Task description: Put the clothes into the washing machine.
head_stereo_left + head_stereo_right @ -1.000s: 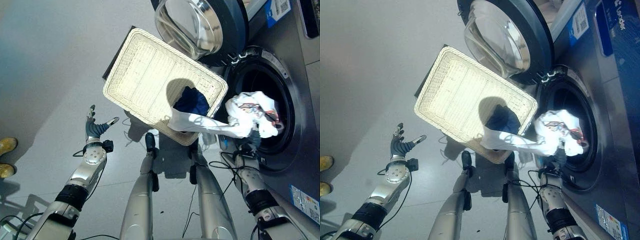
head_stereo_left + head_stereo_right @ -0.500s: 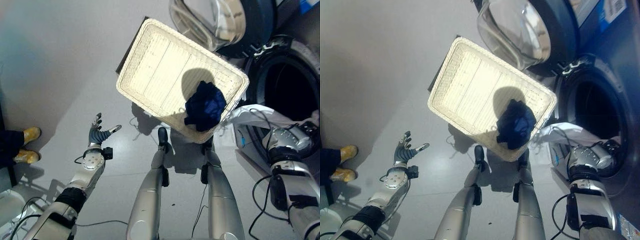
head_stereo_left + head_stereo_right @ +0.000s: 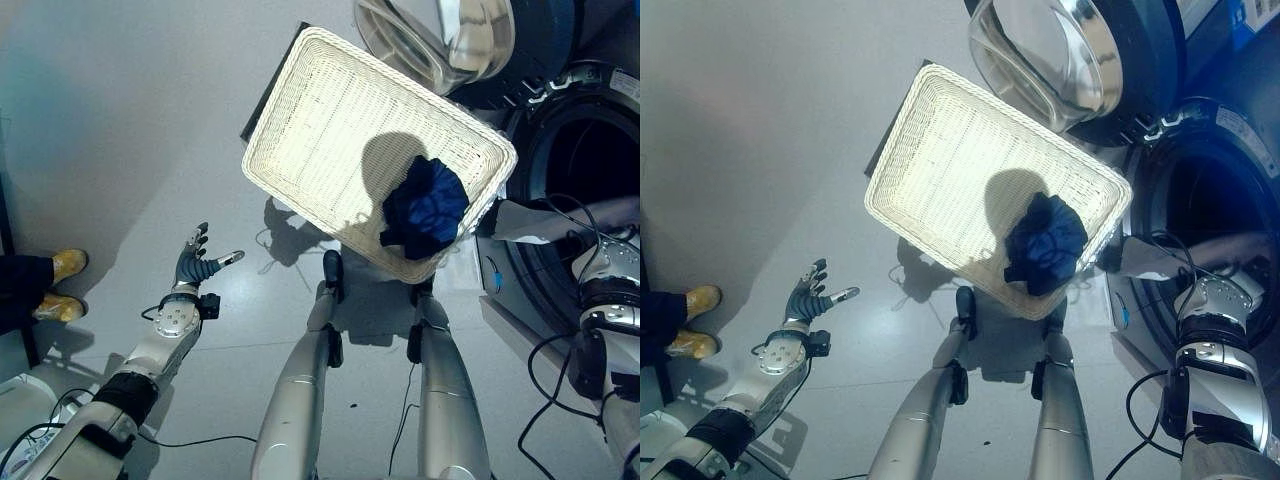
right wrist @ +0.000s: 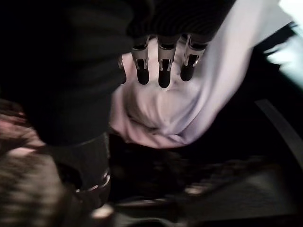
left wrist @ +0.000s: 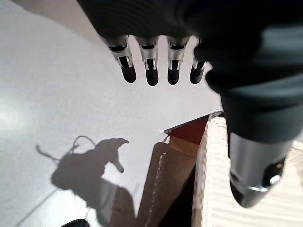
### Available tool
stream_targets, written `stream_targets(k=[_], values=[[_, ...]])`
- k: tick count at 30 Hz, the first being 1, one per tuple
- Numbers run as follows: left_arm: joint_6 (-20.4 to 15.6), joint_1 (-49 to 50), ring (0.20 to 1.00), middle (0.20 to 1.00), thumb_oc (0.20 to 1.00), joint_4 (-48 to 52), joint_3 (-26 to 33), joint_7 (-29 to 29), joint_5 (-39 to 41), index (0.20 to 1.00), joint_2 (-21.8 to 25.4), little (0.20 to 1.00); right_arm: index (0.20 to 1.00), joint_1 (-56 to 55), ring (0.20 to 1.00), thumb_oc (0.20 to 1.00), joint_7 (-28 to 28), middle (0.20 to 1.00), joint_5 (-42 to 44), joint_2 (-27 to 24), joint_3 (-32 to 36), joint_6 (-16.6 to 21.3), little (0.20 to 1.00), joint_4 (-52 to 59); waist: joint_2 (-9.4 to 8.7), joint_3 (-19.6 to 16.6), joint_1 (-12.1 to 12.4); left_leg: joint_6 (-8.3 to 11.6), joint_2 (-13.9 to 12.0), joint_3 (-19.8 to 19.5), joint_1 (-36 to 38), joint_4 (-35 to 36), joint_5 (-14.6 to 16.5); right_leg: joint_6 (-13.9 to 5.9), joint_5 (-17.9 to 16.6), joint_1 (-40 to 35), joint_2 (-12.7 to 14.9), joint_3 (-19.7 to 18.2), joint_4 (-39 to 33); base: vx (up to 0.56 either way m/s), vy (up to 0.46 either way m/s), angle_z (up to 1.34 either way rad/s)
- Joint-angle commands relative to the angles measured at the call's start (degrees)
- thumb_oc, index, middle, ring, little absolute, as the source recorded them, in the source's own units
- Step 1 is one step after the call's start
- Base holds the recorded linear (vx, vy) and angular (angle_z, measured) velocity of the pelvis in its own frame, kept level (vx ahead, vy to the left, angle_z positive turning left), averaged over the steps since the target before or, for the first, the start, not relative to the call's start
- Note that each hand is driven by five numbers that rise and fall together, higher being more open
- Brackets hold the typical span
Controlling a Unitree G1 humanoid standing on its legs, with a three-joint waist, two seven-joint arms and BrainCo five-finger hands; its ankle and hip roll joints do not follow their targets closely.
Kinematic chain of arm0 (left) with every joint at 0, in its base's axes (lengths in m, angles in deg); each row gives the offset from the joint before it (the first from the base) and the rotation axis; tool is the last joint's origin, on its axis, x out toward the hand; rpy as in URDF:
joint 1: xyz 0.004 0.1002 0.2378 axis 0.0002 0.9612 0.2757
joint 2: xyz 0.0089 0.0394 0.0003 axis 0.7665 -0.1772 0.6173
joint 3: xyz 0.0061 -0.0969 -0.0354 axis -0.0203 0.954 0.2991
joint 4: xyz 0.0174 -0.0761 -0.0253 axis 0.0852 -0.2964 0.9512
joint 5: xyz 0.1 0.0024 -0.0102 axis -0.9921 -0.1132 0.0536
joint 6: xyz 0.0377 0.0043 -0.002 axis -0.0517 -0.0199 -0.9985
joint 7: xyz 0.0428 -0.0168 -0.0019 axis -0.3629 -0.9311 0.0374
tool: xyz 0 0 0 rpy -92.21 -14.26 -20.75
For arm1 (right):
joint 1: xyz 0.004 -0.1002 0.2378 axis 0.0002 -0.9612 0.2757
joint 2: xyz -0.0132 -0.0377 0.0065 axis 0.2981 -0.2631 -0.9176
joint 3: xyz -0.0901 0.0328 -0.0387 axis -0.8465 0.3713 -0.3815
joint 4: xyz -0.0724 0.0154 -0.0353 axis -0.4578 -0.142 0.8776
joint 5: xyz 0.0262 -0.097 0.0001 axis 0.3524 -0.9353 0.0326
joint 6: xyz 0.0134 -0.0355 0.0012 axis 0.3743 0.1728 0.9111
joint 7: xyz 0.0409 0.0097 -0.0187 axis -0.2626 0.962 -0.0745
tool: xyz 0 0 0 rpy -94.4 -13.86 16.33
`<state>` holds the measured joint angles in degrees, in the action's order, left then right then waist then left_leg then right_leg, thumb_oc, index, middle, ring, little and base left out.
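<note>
A: While the white garment [image 3: 1145,258] trails from the basket [image 3: 940,130] edge into the washer [image 3: 1215,200] mouth, how would you list it?

B: Item 1, white garment: judged light, soft, limp, not fragile; it will sag and drag wherever it is not lifted. The right wrist view shows it bunched just past the right hand [image 4: 161,66], inside the dark drum. Best hold, in my judgement: the gathered middle, so the tail follows in.

A: Item 2?

B: Dark blue garment [image 3: 428,205], crumpled in the basket's corner nearest the washer. Equally soft and light, I would judge; pinch the top of the heap.

A: State of the right fingers?

B: Straight, side by side, tips over the white cloth. Whether they press it or hang just off it, I cannot tell; nothing is curled round it.

A: And the left hand [image 3: 195,268]?

B: Idle over the floor, well apart from the basket, fingers spread and relaxed, holding nothing.

A: Washer door [image 3: 440,40]?

B: Swung wide, beside the basket's far edge.
</note>
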<state>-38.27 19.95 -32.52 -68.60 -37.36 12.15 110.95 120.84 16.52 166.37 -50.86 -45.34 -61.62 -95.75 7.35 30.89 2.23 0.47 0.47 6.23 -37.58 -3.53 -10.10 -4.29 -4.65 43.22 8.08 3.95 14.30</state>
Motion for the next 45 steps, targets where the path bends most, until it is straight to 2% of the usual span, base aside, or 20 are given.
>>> stream_targets(k=[1, 4, 5, 6, 9, 13, 15, 19, 21, 22, 25, 29, 33, 34, 35, 37, 38, 42, 44, 45], values=[[-0.56, 1.01, 1.000, 1.000, 1.000, -3.99, 1.20, 0.65, 1.17, 1.000, -1.77, 1.000, 1.000, -2.76, 1.000, 1.000, 6.13, 1.000, -0.50, -9.54, -2.59, -1.72, 1.000, -0.52, 4.91, -1.10, -0.79, 2.50, 3.03, -0.73, -3.81, -4.04, 4.06, 1.61, 8.51, 2.36, -5.62, 5.39, 9.33, -0.05, -0.030, 0.03], [-1.66, 2.24, 1.000, 1.000, 1.000, -5.30, -0.12, -0.54, 0.54, 1.000, -4.27, 1.000, 1.000, -1.10, 1.000, 1.000, 7.49, 1.000, -0.50, -8.47, -4.44, 14.46, 1.000, -0.70, 5.94, -1.10, -0.41, 2.50, 3.19, -0.86, -4.22, -2.69, 3.47, 1.56, 8.70, 3.22, -5.74, 5.21, 9.34, -0.04, 0.022, 0.00], [-1.81, 2.38, 1.000, 1.000, 1.000, -5.35, -0.34, -0.77, 0.57, 1.000, -4.51, 1.000, 1.000, -0.87, 1.000, 1.000, 8.01, 1.000, -0.50, -8.53, -4.79, 16.50, 1.000, -0.70, 6.09, -1.10, -0.44, 2.51, 3.17, -0.84, -4.22, -2.51, 3.42, 1.51, 8.67, 3.26, -5.74, 5.18, 9.25, -0.05, 0.069, -0.01], [-1.98, 3.09, 1.000, 1.000, 1.000, -4.99, -1.13, -1.71, 0.75, 1.000, -5.48, 1.000, 1.000, 0.27, 1.000, 1.000, 9.22, 1.000, -5.22, -8.60, -5.38, 25.27, 1.000, -0.27, 6.70, -1.10, -0.41, 2.53, 3.13, -0.74, -4.02, -1.90, 3.29, 1.41, 8.63, 3.23, -5.77, 4.97, 8.88, -0.03, 0.067, -0.01], [-1.37, 3.32, 1.000, 1.000, 1.000, -4.82, -1.86, -2.46, 0.83, 1.000, -7.17, 1.000, 1.000, 1.23, 1.000, 1.000, 5.64, 1.000, -16.82, -7.49, -5.42, 32.97, 1.000, 3.13, 7.59, -1.10, -0.71, 2.68, 3.22, -0.54, -3.58, -0.80, 2.92, 1.14, 8.34, 3.17, -6.05, 4.37, 7.90, -0.06, 0.097, -0.04], [-1.22, 3.14, 1.000, 1.000, 1.000, -5.69, -1.87, -2.21, 0.97, 1.000, -8.44, 1.000, 1.000, 2.42, 1.000, 1.000, 7.02, 1.000, -18.35, -7.77, -6.50, 30.41, 1.000, 4.00, 8.08, -1.10, -0.90, 2.78, 3.08, -0.12, -3.34, 0.69, 2.29, 0.86, 7.41, 3.16, -6.12, 3.78, 6.04, -0.04, 0.085, -0.06], [-1.74, 3.35, 1.000, 1.000, 1.000, -6.36, -1.73, -2.00, 1.40, 1.000, -9.04, 1.000, 1.000, 1.43, 1.000, 1.000, 14.41, 1.000, -13.05, -7.35, -6.37, 26.18, 1.000, 3.37, 8.16, -1.10, -1.15, 2.87, 2.83, 0.14, -3.70, 1.46, 1.59, 0.69, 6.16, 3.58, -6.26, 3.51, 4.68, -0.04, 0.068, -0.04], [-1.94, 3.35, 1.000, 1.000, 1.000, -7.35, -1.63, -1.50, 1.34, 1.000, -9.89, 1.000, 1.000, -0.57, 1.000, 1.000, 19.32, 1.000, -10.44, -5.63, -6.82, 19.63, 1.000, 2.68, 7.92, -1.10, -1.54, 2.92, 2.87, 0.38, -3.04, 2.34, 1.36, 0.46, 5.43, 2.98, -6.15, 3.13, 3.05, -0.03, 0.054, -0.03], [-1.94, 3.37, 1.000, 1.000, 1.000, -8.20, -1.49, -0.67, 1.36, 1.000, -10.22, 1.000, 1.000, -3.19, 1.000, 1.000, 21.49, 1.000, -12.24, -2.65, -8.32, 11.13, 1.000, 1.49, 7.39, -1.10, -1.84, 2.91, 2.87, 0.64, -1.90, 3.03, 1.63, 0.09, 4.87, 1.81, -5.83, 3.10, 1.39, -0.03, 0.048, -0.07], [-1.97, 3.20, 1.000, 1.000, 1.000, -8.24, -1.32, -0.62, 1.35, 1.000, -10.21, 1.000, 1.000, -3.09, 1.000, 1.000, 21.80, 1.000, -12.44, -2.51, -8.39, 10.57, 1.000, 1.48, 7.38, -1.10, -1.76, 2.87, 2.74, 0.72, -2.41, 3.03, 1.23, 0.17, 4.22, 2.20, -5.91, 3.14, 1.06, -0.02, 0.034, -0.03], [-2.06, 3.36, 1.000, 1.000, 1.000, -8.88, -0.57, 0.07, 1.08, 1.000, -10.90, 1.000, 1.000, -6.62, 1.000, 1.000, 25.75, 1.000, -22.24, 1.58, -12.02, 4.54, 1.000, 1.47, 6.51, -1.10, -1.97, 2.73, 2.63, 1.03, -1.51, 3.73, 1.39, -0.10, 3.45, 1.06, -5.77, 3.18, -0.71, -0.03, 0.050, -0.03], [-2.29, 4.39, 1.000, 1.000, 1.000, -8.58, 0.89, -0.28, -0.50, 1.000, -12.11, 1.000, 1.000, -12.45, 1.000, 1.000, 23.91, 1.000, -37.37, 6.07, -16.35, 6.85, 1.000, 7.43, 5.32, -1.10, -2.49, 2.50, 2.57, 1.44, -1.60, 3.72, 1.19, -0.06, 2.85, 0.93, -5.94, 3.07, -1.23, -0.01, 0.049, -0.03], [-2.95, 6.55, 1.000, 1.000, 1.000, -7.70, 2.22, -2.05, -2.95, 1.000, -14.82, 1.000, 1.000, -21.07, 1.000, 1.000, 15.60, 1.000, -56.61, 10.28, -21.71, 14.44, 1.000, 18.22, 3.92, -1.10, -3.57, 2.12, 2.45, 1.82, -2.02, 3.70, 1.02, -0.10, 2.29, 1.06, -6.29, 2.62, -1.87, -0.01, 0.062, 0.02], [-2.94, 6.62, 1.000, 1.000, 1.000, -7.66, 2.24, -2.07, -2.97, 1.000, -14.81, 1.000, 1.000, -21.23, 1.000, 1.000, 15.02, 1.000, -57.13, 10.42, -21.73, 14.37, 1.000, 18.61, 3.90, -1.10, -3.61, 2.12, 2.46, 1.82, -1.98, 3.69, 1.03, -0.10, 2.30, 1.01, -6.29, 2.62, -1.87, 0.00, 0.091, 0.02], [-3.56, 7.72, 1.000, 1.000, 1.000, -7.48, 2.52, -3.02, -3.89, 1.000, -16.15, 1.000, 1.000, -24.56, 1.000, 1.000, 8.49, 1.000, -66.41, 11.53, -23.76, 16.47, 1.000, 24.41, 3.28, -1.10, -4.21, 1.93, 2.40, 1.98, -2.13, 3.58, 1.13, -0.17, 1.98, 1.16, -6.38, 2.35, -2.21, 0.00, 0.070, 0.01], [-3.75, 8.21, 1.000, 1.000, 1.000, -7.60, 2.82, -3.27, -4.23, 1.000, -16.75, 1.000, 1.000, -26.16, 1.000, 1.000, 4.59, 1.000, -71.21, 12.24, -24.68, 17.33, 1.000, 27.06, 2.86, -1.10, -4.55, 1.84, 2.43, 2.00, -2.02, 3.53, 1.22, -0.26, 1.73, 1.04, -6.37, 2.20, -2.53, 0.00, 0.093, 0.01], [-4.61, 9.10, 1.000, 1.000, 1.000, -8.45, 3.26, -3.66, -4.62, 1.000, -17.88, 1.000, 1.000, -28.96, 1.000, 1.000, -1.49, 1.000, -79.49, 13.45, -26.12, 18.13, 1.000, 31.98, 2.01, -1.10, -5.19, 1.72, 2.40, 2.12, -1.65, 3.55, 1.42, -0.50, 1.23, 0.60, -6.33, 1.99, -3.23, 0.00, 0.085, 0.01], [-5.01, 9.77, 1.000, 1.000, 1.000, -8.97, 4.04, -3.61, -4.86, 1.000, -18.85, 1.000, 1.000, -30.61, 1.000, 1.000, -10.11, 1.000, -93.05, 13.73, -27.69, 17.35, 1.000, 36.58, 1.22, -1.10, -5.54, 1.47, 2.52, 2.23, -1.47, 3.50, 1.60, -0.81, 0.67, 0.28, -6.21, 2.03, -3.90, 0.00, 0.080, -0.01], [-5.21, 10.07, 1.000, 1.000, 1.000, -9.71, 4.62, -3.30, -5.00, 1.000, -19.52, 1.000, 1.000, -30.77, 1.000, 1.000, -22.38, 1.000, -111.16, 11.71, -29.26, 12.71, 1.000, 41.82, 0.48, -1.10, -5.73, 1.32, 2.54, 2.42, -1.07, 3.56, 1.74, -1.32, 0.13, -0.21, -5.90, 2.23, -4.54, -0.01, 0.091, -0.03], [-5.22, 10.08, 1.000, 1.000, 1.000, -9.87, 4.66, -3.22, -5.06, 1.000, -19.58, 1.000, 1.000, -30.63, 1.000, 1.000, -23.47, 1.000, -112.21, 11.25, -29.29, 12.05, 1.000, 42.52, 0.37, -1.10, -5.73, 1.33, 2.52, 2.40, -0.98, 3.51, 1.81, -1.40, 0.15, -0.34, -5.84, 2.25, -4.54, 0.00, 0.056, -0.01]])
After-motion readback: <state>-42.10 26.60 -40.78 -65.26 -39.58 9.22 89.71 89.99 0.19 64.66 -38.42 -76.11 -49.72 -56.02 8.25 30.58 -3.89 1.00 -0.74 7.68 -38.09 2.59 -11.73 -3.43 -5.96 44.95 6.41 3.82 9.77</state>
